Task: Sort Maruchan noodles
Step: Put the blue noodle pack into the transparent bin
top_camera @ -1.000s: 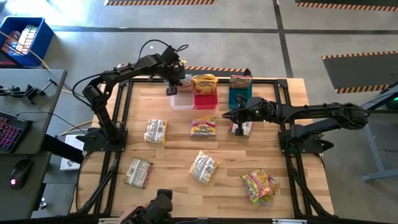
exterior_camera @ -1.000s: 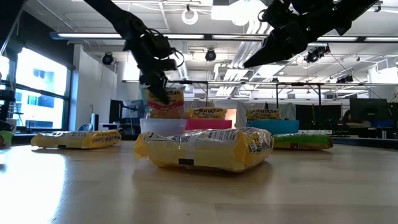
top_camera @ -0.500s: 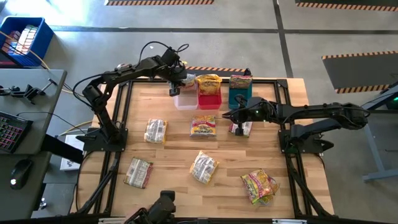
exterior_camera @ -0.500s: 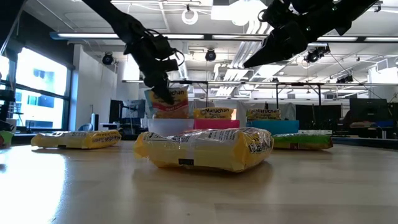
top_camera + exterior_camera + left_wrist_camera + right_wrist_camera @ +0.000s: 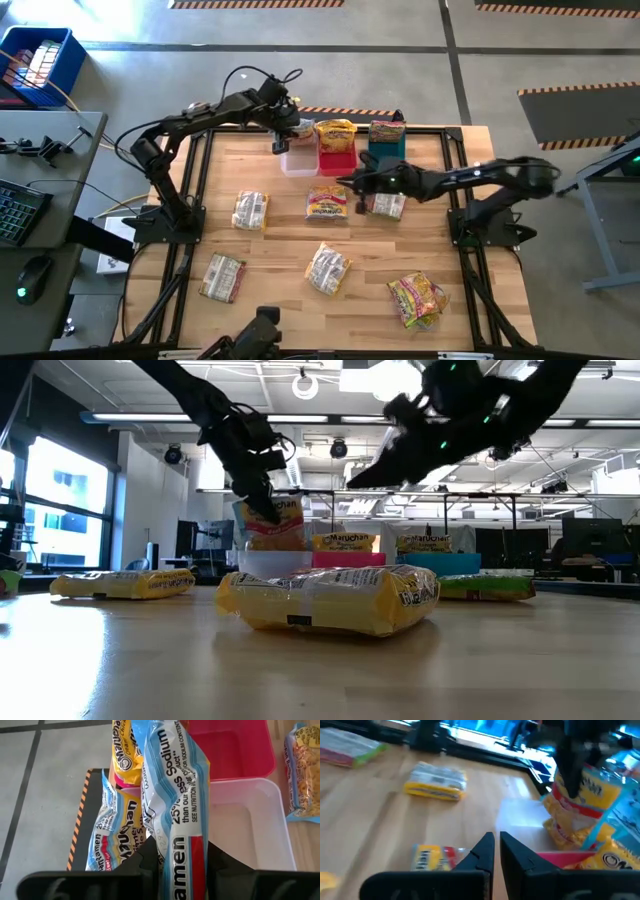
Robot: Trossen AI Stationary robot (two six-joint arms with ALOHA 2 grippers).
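Observation:
My left gripper (image 5: pixel 283 136) is at the far edge, above the clear bin (image 5: pixel 296 163), shut on a blue, white and yellow Maruchan noodles packet (image 5: pixel 176 815). A similar packet (image 5: pixel 114 837) stands beside it. The red bin (image 5: pixel 334 162) and the teal bin (image 5: pixel 384 152) each hold an upright packet. My right gripper (image 5: pixel 346 182) hovers shut, holding nothing, over the table's middle just beyond a yellow packet (image 5: pixel 328 203). Several more packets lie flat on the table. My left gripper pinches the packet between its two fingers (image 5: pixel 220 865) at the end nearest the wrist (image 5: pixel 180 870). The fingers slant down from the table's left. The packet hangs below them (image 5: pixel 270 525) over the clear bin; I cannot tell whether its lower end touches the bin.
Loose packets lie at the left (image 5: pixel 250 210), beside my right arm (image 5: pixel 386 205), in the middle (image 5: pixel 328 268), near left (image 5: pixel 222 277) and near right (image 5: pixel 418 298). The three bins stand in a row at the far edge. Bare wood lies between the packets.
My right gripper has gone toward the table's left edge and down, and has tipped up nearer to level, staying shut. It now stands over the middle yellow packet's far side. My left gripper has stayed over the clear bin with its packet.

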